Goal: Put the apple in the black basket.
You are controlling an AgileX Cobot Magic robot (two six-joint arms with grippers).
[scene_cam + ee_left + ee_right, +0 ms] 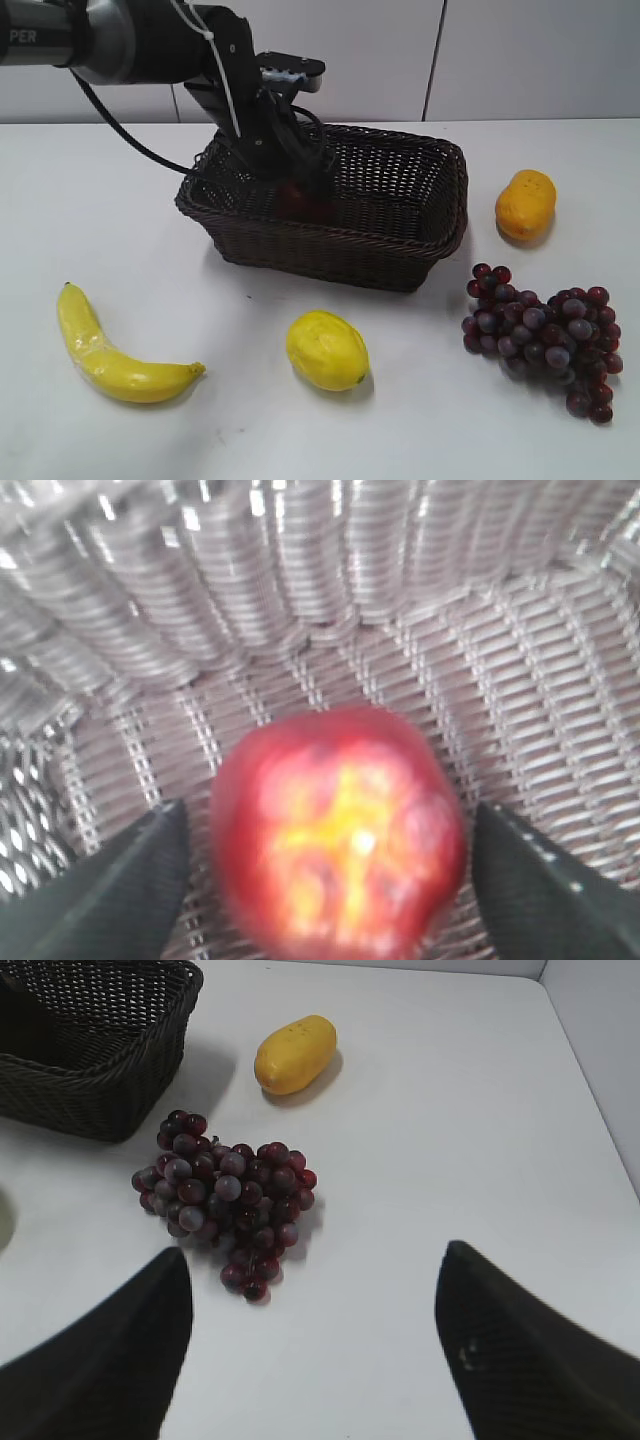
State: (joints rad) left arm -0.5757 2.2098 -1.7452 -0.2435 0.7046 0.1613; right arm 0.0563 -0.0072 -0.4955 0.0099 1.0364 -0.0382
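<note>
Red and round, the apple point(338, 830) sits low inside the basket point(400, 255), right over its woven floor. In the left wrist view the woven bottom and one wall of the basket fill the picture behind the apple. So the big part of the job looks done: the apple is in the basket.

The left gripper point(305, 185) is down in the basket near its middle. Its two fingers point(120, 890) stand wide on each side of the apple, and a gap shows between each finger and the fruit. So the gripper looks spread and not pinching. I cannot tell for sure if the apple rests on the floor or hangs just above it, as the picture is blurry. From the side, only a bit of red shows behind the arm.

What is left, I think, is small: lift the left arm up and out without bumping the rim.

The right gripper point(310, 1360) is spread too and holds nothing. It hangs over the table point(450, 1110), near the grapes point(225, 1195) and an orange fruit point(295, 1053). A banana point(110, 350) and a yellow fruit point(327, 350) lie in front of the basket. None of these need to move.
</note>
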